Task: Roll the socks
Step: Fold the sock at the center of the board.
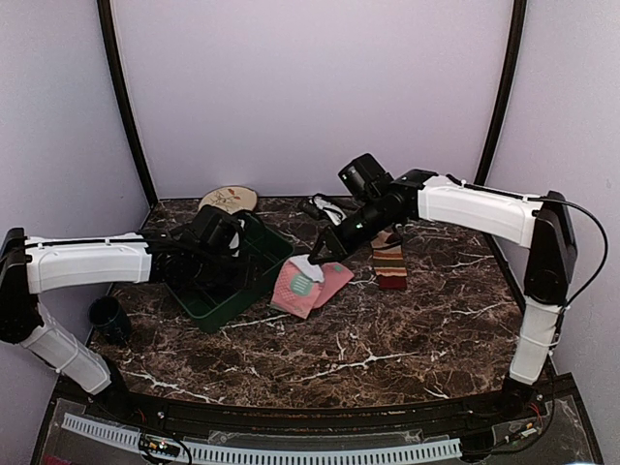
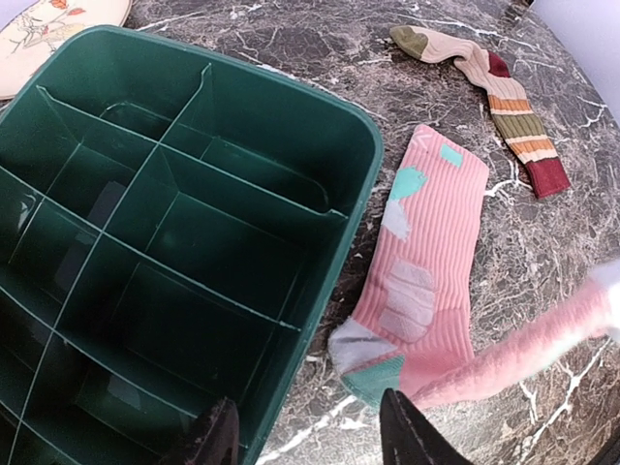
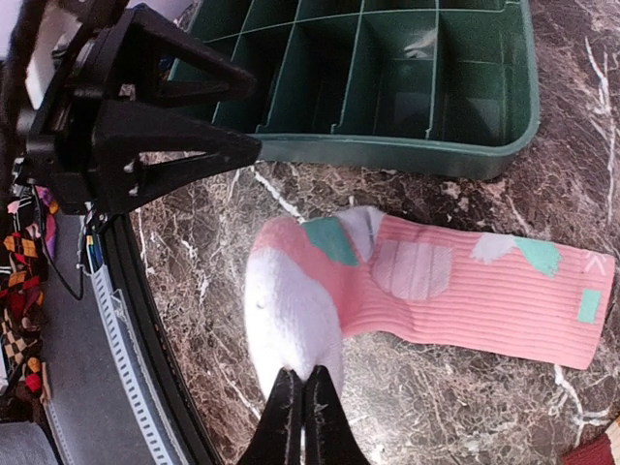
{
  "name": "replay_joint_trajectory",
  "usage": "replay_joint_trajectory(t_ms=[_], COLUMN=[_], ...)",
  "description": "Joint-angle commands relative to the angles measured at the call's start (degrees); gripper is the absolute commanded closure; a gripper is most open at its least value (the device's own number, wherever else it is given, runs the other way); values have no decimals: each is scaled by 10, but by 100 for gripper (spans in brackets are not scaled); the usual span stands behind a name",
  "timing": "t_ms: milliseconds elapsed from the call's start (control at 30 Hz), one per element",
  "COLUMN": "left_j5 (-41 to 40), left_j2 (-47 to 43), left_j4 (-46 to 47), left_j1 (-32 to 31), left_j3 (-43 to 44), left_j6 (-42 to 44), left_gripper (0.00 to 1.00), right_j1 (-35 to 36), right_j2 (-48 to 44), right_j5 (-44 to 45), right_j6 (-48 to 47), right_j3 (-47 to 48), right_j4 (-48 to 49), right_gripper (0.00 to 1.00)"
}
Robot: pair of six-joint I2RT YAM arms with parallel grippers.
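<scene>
Pink sock (image 1: pixel 308 286): it lies near the middle of the tabletop (image 1: pixel 387 358). The leg and cuff are flat, and the white toe end is lifted clear of the marble.
Right tool (image 3: pixel 303 387): my jaws are pinched closed on that white toe, and the foot of the sock hangs from them above the heel.
Striped sock (image 1: pixel 390 263): it lies flat at 3 o'clock of the pink one in the top view, a little apart from it, with nothing touching it.
Green bin (image 1: pixel 218 310): it sits at 9 o'clock of the pink sock, with its wall just beside the sock's long edge. The compartments I can see hold nothing.
Left tool (image 2: pixel 308 402): my jaws stand about half apart with nothing between them, hovering at the bin's rim near the sock's heel.
Step in hand: I judge that I am lifting and shifting the pink sock by the toe end to lay it out straight before rolling.
Doing it well: I should carry the toe low in line with the leg, away from the cuff at 3 o'clock in my right wrist view. The first turn after that needs to be tight and square to the ribs.
Left tool's part: it could press the leg flat near the cuff so the fabric does not slide along with me.
Risk: a high lift would drag the whole sock, and a skewed fold would give a cone that comes undone.
</scene>
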Motion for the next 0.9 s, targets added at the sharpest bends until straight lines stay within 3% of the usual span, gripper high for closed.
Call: replay_joint_trajectory(t_ms=[0, 267, 400, 600, 867], left_j5=[-11, 7, 86, 281, 328], left_j2=[8, 38, 69, 141, 200], left_j4=[18, 13, 26, 47, 46], left_j1=[-1, 5, 12, 5, -16], left_j3=[25, 62, 81, 116, 134], left_j6=[8, 40, 78, 138, 169], left_gripper=[46, 45, 50, 62, 64], right_j1=[32, 113, 147, 184, 201], right_j2=[-40, -143, -190, -226, -241], right_j5=[-21, 24, 43, 51, 37], right_j6=[-14, 60, 98, 133, 150], right_j3=[-6, -159, -216, -262, -276], right_j4=[-28, 29, 56, 80, 92], right_gripper=[100, 100, 100, 100, 100])
